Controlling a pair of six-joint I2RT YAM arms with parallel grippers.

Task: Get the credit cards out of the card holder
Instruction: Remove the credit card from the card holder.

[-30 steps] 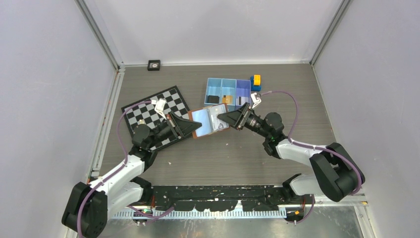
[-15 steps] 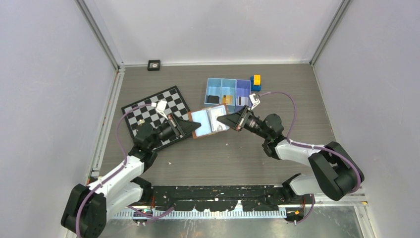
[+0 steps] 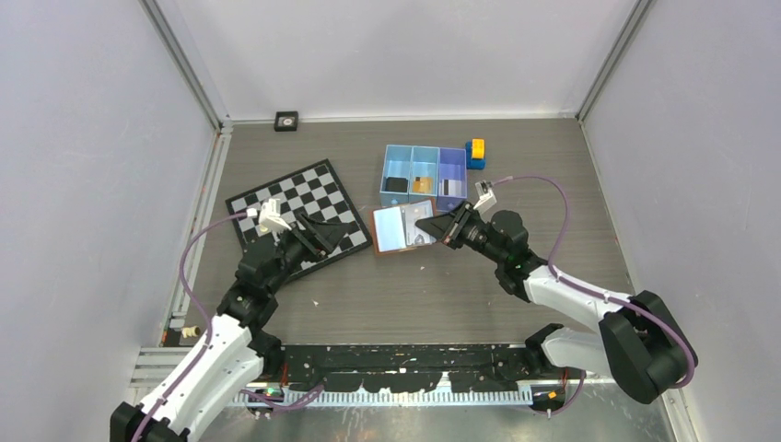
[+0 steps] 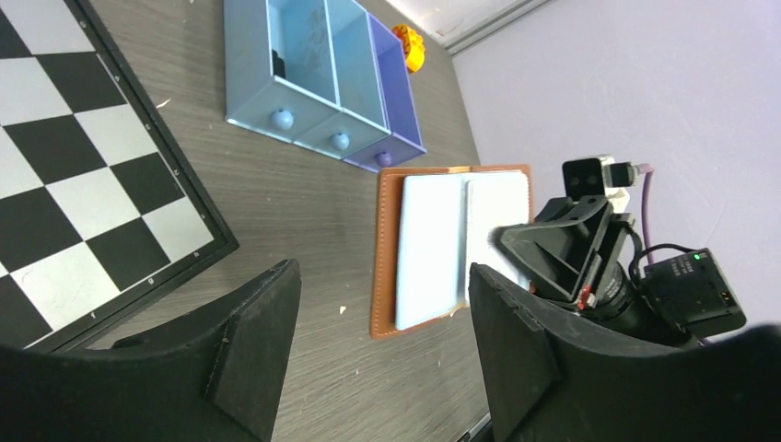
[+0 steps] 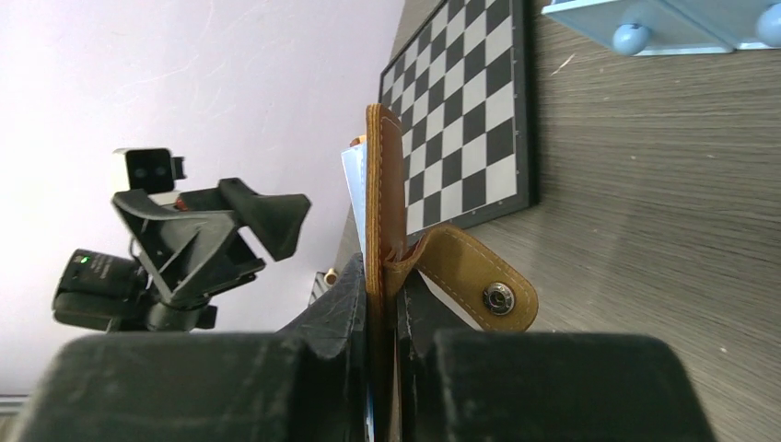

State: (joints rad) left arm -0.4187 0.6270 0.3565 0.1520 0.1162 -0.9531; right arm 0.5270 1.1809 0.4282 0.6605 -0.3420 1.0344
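Note:
The brown card holder (image 3: 402,227) lies spread open just below the blue tray, its pale blue inside facing up. My right gripper (image 3: 424,224) is shut on its right edge. In the right wrist view the fingers (image 5: 350,313) pinch the brown leather (image 5: 382,203), and the snap strap (image 5: 479,287) hangs free. A pale card edge (image 5: 353,184) peeks out of the holder. My left gripper (image 3: 339,238) stands open over the chessboard corner, left of the holder and apart from it. In the left wrist view the holder (image 4: 433,249) lies beyond the left gripper (image 4: 382,354). Credit cards (image 3: 397,184) lie in the tray.
The blue three-compartment tray (image 3: 385,166) sits behind the holder, with a yellow-and-blue block (image 3: 475,152) at its right end. A chessboard (image 3: 276,198) lies at the left. A small black square object (image 3: 286,120) rests by the back wall.
My left gripper has let go of the holder's left edge, opened and drawn back left over the chessboard. The right gripper has shut on the right edge, and the holder has shifted right.

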